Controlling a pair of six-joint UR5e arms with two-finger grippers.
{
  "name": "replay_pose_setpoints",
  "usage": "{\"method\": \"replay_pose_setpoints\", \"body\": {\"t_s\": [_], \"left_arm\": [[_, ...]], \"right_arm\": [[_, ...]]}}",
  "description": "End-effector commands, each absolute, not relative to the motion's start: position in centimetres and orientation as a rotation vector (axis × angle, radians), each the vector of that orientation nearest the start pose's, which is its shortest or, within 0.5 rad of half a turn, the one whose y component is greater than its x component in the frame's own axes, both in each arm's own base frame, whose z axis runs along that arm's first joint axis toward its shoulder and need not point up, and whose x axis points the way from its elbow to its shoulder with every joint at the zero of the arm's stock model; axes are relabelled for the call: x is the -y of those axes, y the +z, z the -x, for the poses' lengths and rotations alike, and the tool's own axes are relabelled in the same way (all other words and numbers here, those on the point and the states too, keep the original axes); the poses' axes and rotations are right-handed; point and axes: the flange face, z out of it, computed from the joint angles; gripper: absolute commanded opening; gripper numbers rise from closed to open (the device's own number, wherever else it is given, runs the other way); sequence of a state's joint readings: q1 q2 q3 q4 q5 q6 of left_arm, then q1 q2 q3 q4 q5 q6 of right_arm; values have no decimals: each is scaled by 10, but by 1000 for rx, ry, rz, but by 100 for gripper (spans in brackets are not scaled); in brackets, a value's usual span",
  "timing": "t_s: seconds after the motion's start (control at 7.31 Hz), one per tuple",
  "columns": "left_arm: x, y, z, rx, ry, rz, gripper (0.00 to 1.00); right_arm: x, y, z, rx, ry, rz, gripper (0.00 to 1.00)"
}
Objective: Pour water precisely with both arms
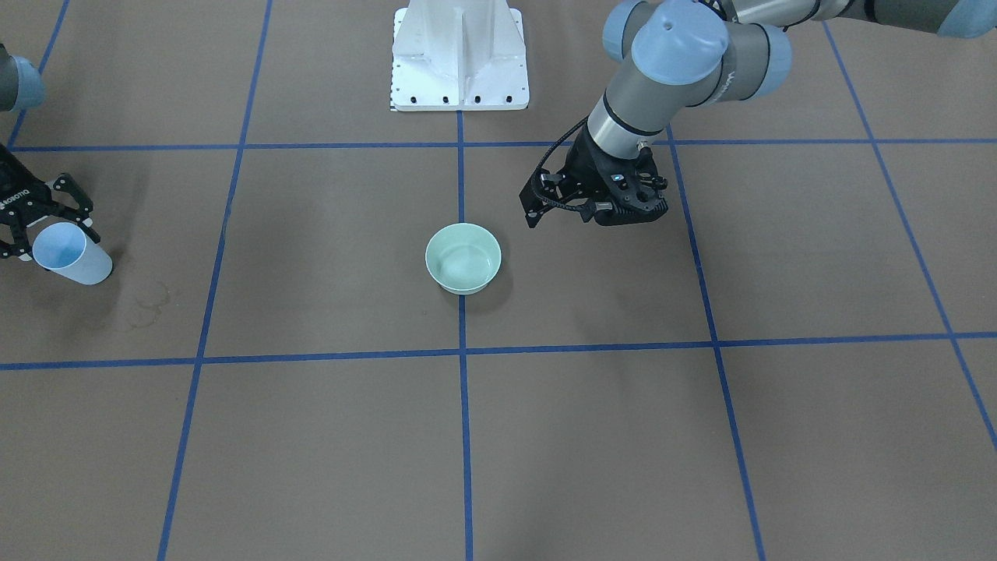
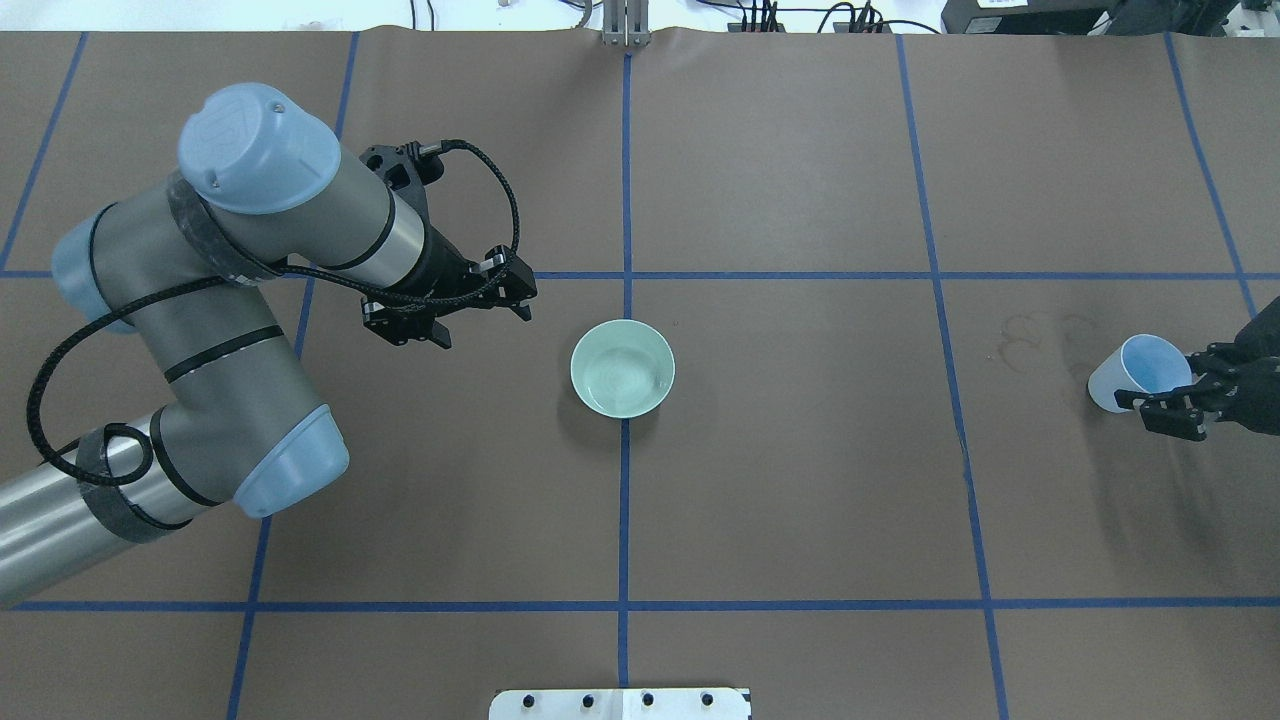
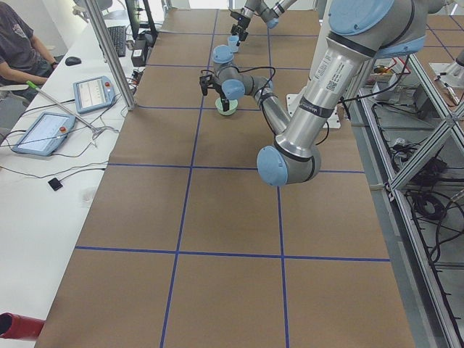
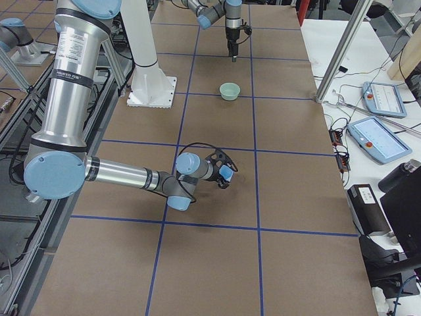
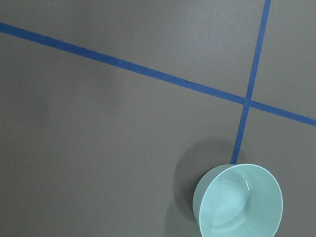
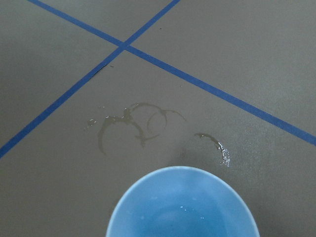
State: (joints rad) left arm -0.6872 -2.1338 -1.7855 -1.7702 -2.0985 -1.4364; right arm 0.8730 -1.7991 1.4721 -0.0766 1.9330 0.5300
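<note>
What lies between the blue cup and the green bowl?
Nothing solid: bare mat, one blue tape line and faint ring stains near the cup, shown in the overhead view.

The near left arm point(image 3: 319, 87) stretches far along the brown counter point(image 3: 232, 210), its left gripper point(image 3: 223, 101) near a pale green bowl point(image 3: 228, 108). Farther off, the right gripper point(image 3: 236, 29) is at a blue cup point(image 3: 233, 42). A person point(image 3: 18, 47) sits far left.

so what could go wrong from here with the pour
The light blue plastic cup sits in the right gripper far from the pale green bowl; anything in it could slop out on the way. Ring stains beside it hint at spills. The left gripper hovers close to the bowl and might knock it.
</note>
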Motion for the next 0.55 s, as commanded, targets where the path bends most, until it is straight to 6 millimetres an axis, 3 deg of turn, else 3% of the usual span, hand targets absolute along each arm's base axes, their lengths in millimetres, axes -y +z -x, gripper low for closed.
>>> {"method": "replay_pose_setpoints", "body": {"t_s": [0.0,0.27,0.41], "left_arm": [[466,212,-437,-1067,-241,63,92],[470,210,-431,-1073,-245,56,92],[475,210,-426,-1074,-253,52,92]], "right_arm": [[372,638,185,956,-369,-763,0],[380,599,193,968,-377,-742,0],[395,552,205,938,-367,-691,0]]}}
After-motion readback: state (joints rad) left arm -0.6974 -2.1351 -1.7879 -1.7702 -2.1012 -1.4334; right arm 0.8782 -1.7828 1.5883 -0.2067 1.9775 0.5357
